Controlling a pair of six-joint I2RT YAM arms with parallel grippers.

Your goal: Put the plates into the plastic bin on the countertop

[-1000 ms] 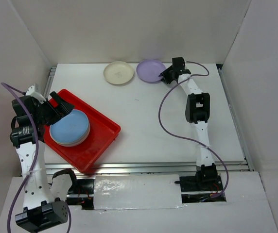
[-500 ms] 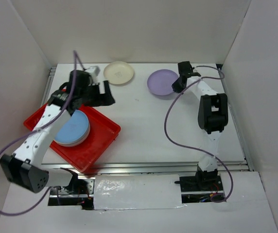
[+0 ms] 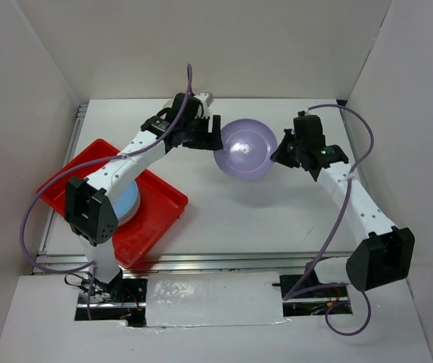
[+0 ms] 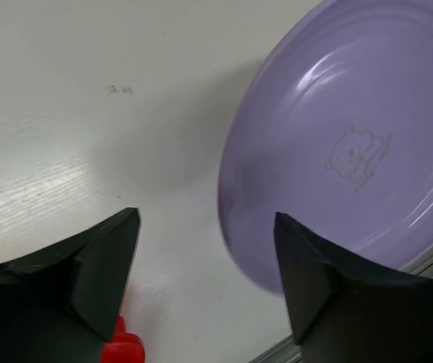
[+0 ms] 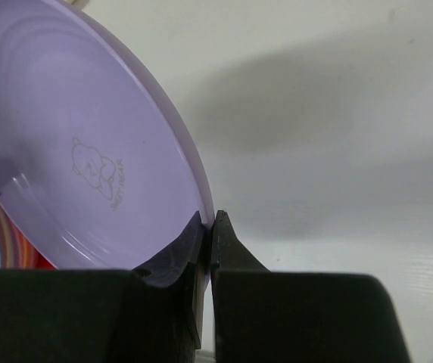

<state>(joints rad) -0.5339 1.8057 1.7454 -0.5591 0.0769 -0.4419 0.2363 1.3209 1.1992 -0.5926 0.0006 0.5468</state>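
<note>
A purple plate (image 3: 245, 149) (image 5: 73, 151) hangs tilted above the white countertop (image 3: 224, 212). My right gripper (image 3: 279, 153) (image 5: 210, 219) is shut on its right rim. My left gripper (image 3: 216, 136) (image 4: 205, 219) is open at the plate's left rim. In the left wrist view, the purple plate (image 4: 353, 144) has its edge just inside the right finger, and I cannot tell whether they touch. The red plastic bin (image 3: 160, 215) lies at the left under the left arm, holding a stack of plates topped by a blue one (image 3: 129, 203). Other plates are hidden.
White walls close in the countertop on three sides. A metal rail (image 3: 224, 261) runs along its near edge. The left arm's links stretch diagonally over the bin. Purple cables loop beside both arms. A corner of the red bin (image 4: 122, 344) shows below the left fingers.
The right gripper closed on the purple plate, lifted it off the back of the table and carried it toward the middle. The left arm swung from the bin across to the plate.
</note>
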